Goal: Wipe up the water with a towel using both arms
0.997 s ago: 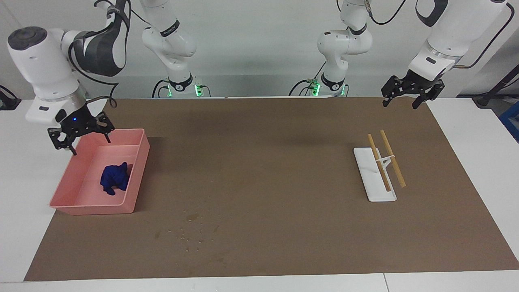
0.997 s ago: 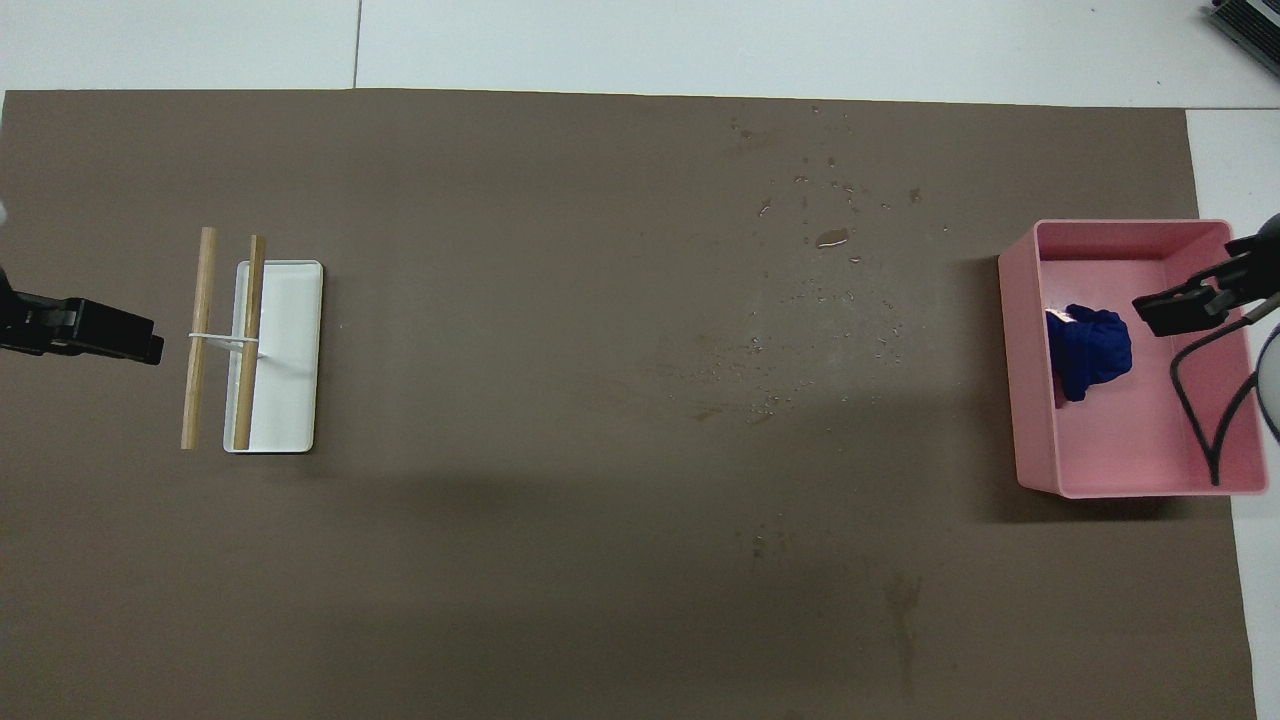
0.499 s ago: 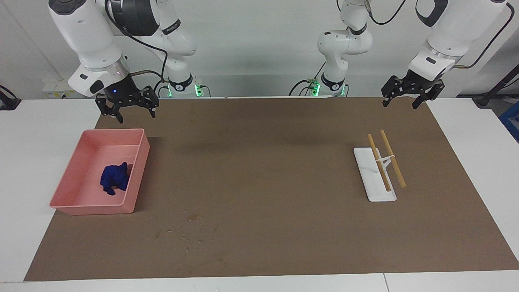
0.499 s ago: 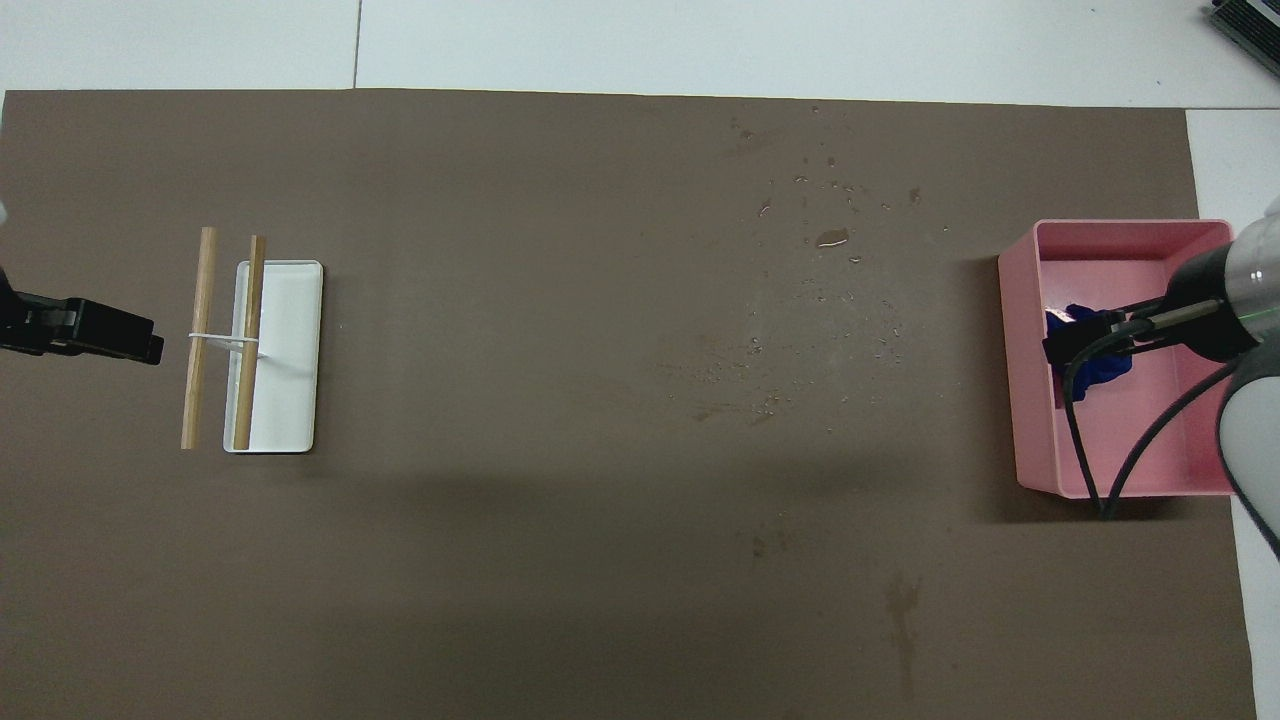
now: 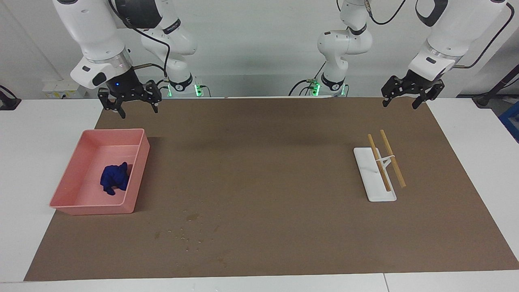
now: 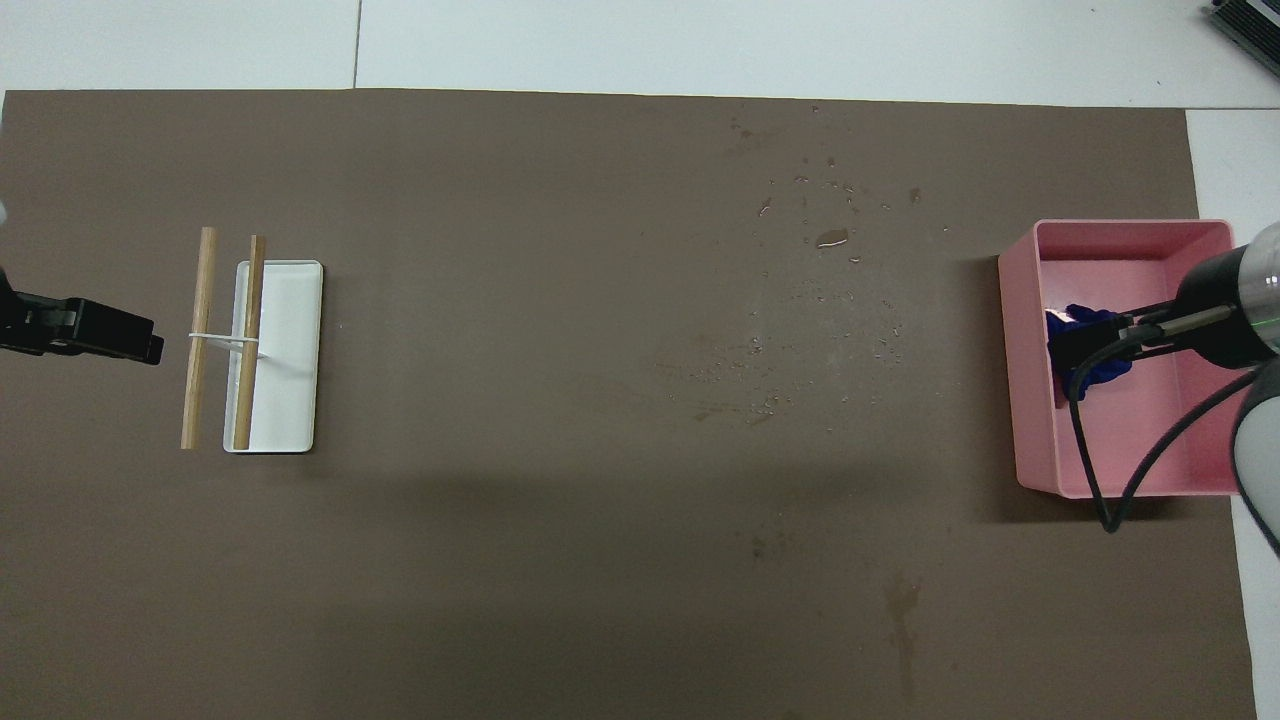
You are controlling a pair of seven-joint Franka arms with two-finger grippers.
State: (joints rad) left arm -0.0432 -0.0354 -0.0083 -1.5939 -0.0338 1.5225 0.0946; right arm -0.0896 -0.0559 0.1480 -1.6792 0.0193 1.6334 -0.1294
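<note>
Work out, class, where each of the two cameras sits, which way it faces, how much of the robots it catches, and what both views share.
Facing view: high across the table, looking at the robots; both arms, the right gripper raised near the pink bin, the left gripper waiting, both open.
Overhead view: above the robots' end, looking steeply down; only the grippers and the right wrist.
Shared: towel in the bin, water, white rack, brown mat, half a turn apart.

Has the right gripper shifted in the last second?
Yes. The right gripper swung from the pink bin's outer corner toward the table's middle, nearer the robots.
</note>
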